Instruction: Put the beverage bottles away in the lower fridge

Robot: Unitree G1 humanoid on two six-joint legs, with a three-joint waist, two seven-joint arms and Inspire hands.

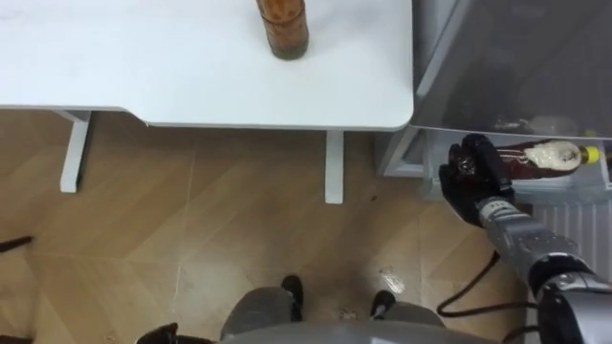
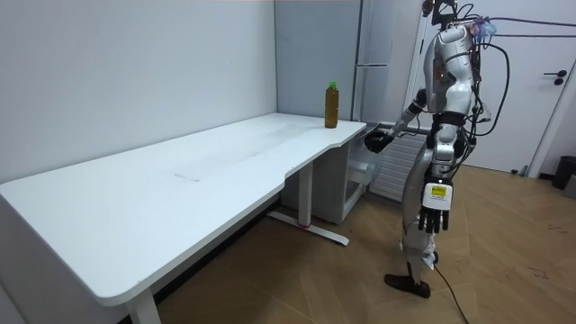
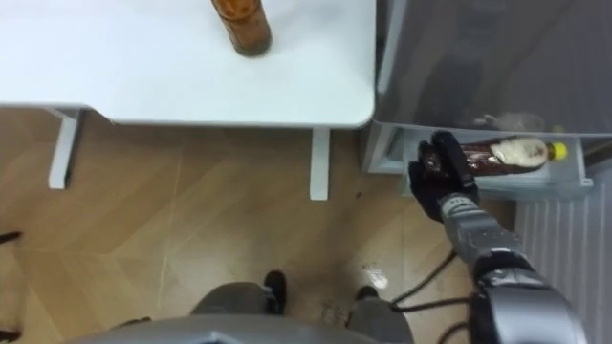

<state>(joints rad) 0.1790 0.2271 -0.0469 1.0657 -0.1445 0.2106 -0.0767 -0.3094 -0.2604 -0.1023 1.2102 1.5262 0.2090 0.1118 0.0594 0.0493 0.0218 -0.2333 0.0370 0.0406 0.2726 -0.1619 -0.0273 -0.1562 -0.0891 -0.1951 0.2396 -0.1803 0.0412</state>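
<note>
My right hand [image 1: 471,180] is curled round the base of a dark-brown, yellow-capped plastic drink bottle [image 1: 547,156] lying inside the open lower fridge [image 1: 564,184], at three o'clock. It looks like the placing step, so next I release and withdraw. A second, green-capped amber bottle [image 2: 331,106] waits on the white tabletop [image 1: 143,57] at twelve o'clock. My left hand [image 2: 435,216] hangs relaxed.

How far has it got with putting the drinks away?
Nothing fully done. In hand: the right hand grips a bottle lying at the open lower fridge, not yet released. To do: the second bottle stands on the table. Left hand hangs idle.
</note>
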